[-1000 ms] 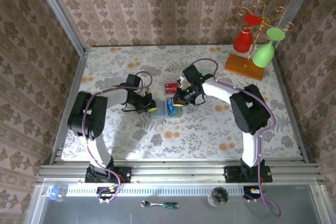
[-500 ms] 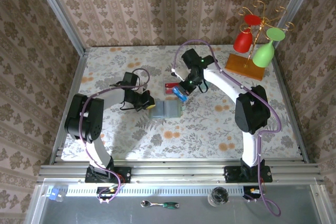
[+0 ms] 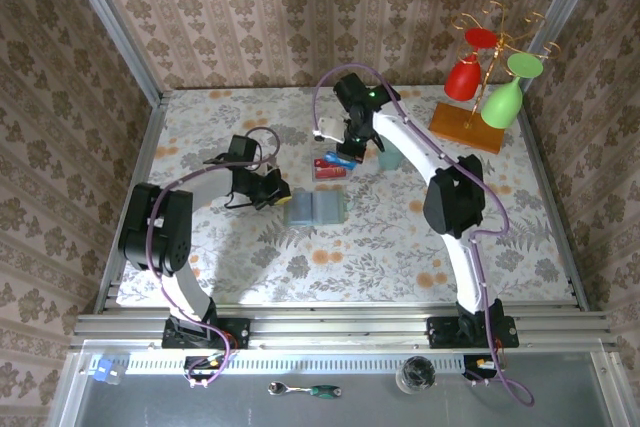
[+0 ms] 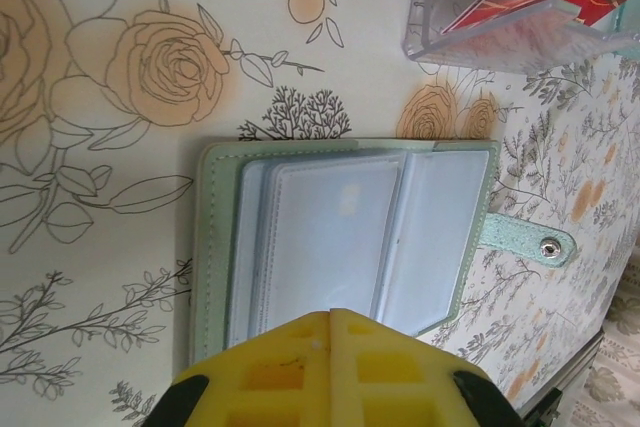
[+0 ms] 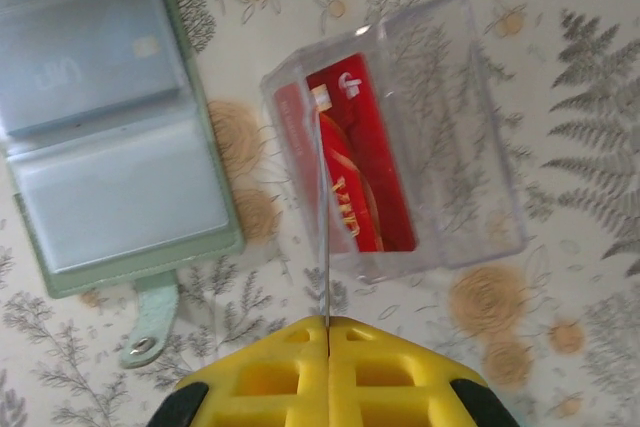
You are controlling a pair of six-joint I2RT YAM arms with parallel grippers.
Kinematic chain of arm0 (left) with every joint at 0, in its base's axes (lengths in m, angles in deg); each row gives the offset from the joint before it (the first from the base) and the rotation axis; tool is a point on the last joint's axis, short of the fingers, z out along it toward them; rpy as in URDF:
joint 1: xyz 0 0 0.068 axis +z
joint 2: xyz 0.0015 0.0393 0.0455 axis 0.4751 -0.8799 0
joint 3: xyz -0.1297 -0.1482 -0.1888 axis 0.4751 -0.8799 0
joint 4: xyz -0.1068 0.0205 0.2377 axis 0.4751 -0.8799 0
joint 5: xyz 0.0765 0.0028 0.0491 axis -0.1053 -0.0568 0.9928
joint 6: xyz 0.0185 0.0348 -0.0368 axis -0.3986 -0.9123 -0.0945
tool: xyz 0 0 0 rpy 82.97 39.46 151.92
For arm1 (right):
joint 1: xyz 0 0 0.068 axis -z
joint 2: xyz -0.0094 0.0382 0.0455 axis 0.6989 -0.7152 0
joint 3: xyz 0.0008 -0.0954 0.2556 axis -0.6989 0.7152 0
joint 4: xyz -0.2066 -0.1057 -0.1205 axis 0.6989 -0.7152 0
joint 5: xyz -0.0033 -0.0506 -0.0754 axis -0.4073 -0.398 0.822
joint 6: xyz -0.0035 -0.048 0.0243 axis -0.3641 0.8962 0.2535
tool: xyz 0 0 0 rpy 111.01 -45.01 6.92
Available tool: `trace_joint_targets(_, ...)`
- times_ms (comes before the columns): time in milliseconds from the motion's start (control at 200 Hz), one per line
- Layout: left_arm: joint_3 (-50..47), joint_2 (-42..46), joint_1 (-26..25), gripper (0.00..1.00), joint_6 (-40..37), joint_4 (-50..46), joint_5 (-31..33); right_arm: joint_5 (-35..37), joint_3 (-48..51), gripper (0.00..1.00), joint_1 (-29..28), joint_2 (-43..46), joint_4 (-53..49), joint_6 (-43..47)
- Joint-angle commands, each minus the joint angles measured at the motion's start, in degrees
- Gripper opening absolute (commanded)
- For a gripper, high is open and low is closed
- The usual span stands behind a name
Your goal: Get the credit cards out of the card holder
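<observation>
The step in hand is judged to be the setting down of a drawn card into the clear, open-topped plastic box.

Nearer than that box, the left gripper is seen with its yellow fingers pressed together and nothing between them. It sits at an outer edge of the card holder, a flat grey-green soft wallet. Whether the wallet is touched cannot be told. Downward pressure there would be advisable, so that the wallet is not dragged when another card is drawn.

Above the box, the blue credit card, thin and of plastic, is pinched by the right gripper, its edge turned toward the wrist camera. It would best be lowered over the red credit card lying inside the box. It should be let go low, so that it is not tipped over the wall.

The card holder is laid open just beside the box on its near side, with its snap tab turned outward. Clear sleeves are exposed. A chip mark is made out through one of them, so one more card is judged to be inside; its colour cannot be told.
</observation>
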State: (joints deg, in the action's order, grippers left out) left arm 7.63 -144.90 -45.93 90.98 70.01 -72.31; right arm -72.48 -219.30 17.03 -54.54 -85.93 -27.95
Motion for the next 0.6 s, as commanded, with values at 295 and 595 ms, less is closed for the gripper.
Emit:
trace_joint_targets(295,2.98,1.18,0.91,0.06,-0.02,-3.85,1.98,0.73,-18.86,0.0,0.68,-10.65,-6.29,3.6)
trace_joint_targets(595,3.7,0.27,1.04,0.06,0.13,-3.79,1.63,1.0,-18.79,0.0,0.86,-11.65,-1.81,3.82)
